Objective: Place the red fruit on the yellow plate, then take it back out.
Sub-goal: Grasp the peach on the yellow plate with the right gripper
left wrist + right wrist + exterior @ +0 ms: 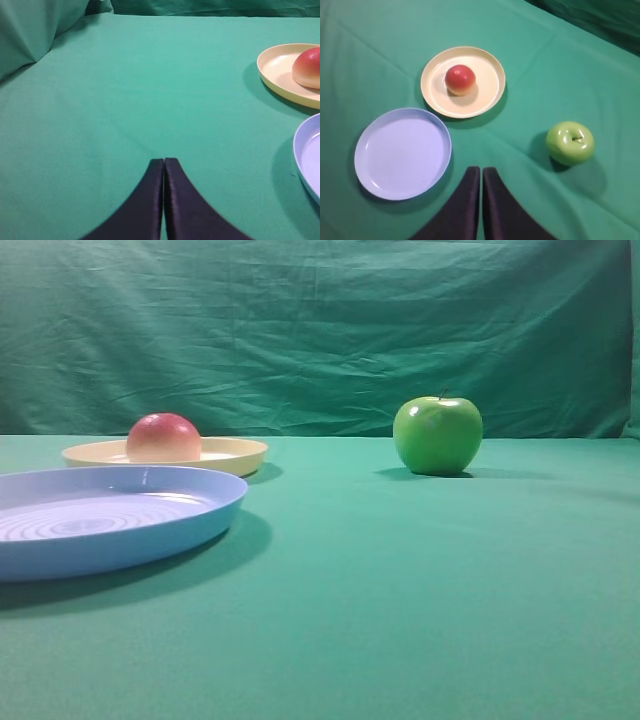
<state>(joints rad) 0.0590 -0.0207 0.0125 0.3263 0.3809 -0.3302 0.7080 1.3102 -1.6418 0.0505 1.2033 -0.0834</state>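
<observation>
Right wrist view is showing the red fruit (460,79) sitting inside the yellow plate (490,95), left of its centre. The right gripper (481,170) is hanging high above, fully closed and holding nothing. The left gripper (164,161) is also closed and empty.

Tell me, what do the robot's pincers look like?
Only the tips show. The left pincer and the right pincer each have two smooth, dark, almost black fingers that curve inward like horns to narrow tips. No cables, markings or arm parts can be seen.
</observation>
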